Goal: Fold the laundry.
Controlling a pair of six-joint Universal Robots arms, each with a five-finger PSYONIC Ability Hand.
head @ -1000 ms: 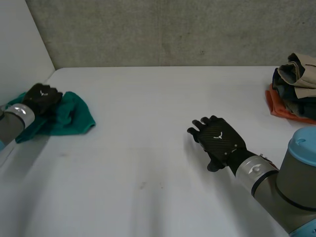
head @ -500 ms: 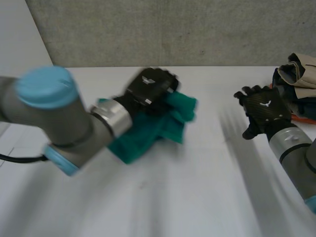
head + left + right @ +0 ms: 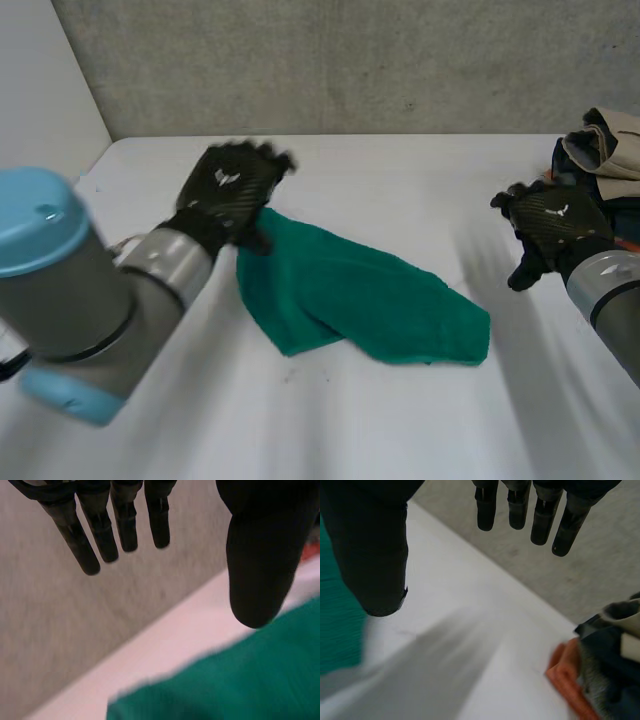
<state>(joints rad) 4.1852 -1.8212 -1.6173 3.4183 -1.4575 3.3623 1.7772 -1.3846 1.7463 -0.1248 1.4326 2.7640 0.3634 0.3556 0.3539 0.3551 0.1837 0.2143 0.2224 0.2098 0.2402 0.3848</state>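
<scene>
From the head camera: green cloth (image 3: 350, 295) in the middle of the white table (image 3: 330, 420), spread out loose and not folded neat. Plain green all over, soft and a bit fuzzy like a towel, with a few wrinkles. Left hand (image 3: 232, 190) at the cloth's far left corner, palm down, with a small white mark on its back. Cannot tell from here if touching the cloth. Right hand (image 3: 552, 225) well apart from the cloth, just beside a pile of clothes (image 3: 600, 150). Same small white mark on its back. Pile made of tan, dark blue and orange things, heaped at the far right edge of the table. Grey wall (image 3: 350, 60) behind the table.

From the left wrist camera: fingers (image 3: 82, 545) straight and spread, thumb (image 3: 257, 555) straight too, holding nothing. Green cloth under the palm and thumb. Bare table past the cloth's edge, and the grey wall beyond the fingertips.

From the right wrist camera: fingers straight, thumb out to the side, let go and holding nothing. Strip of green cloth beside the thumb. Bare table under the palm. Pile of clothes on the other side, orange at the bottom, dark blue and tan on top.
</scene>
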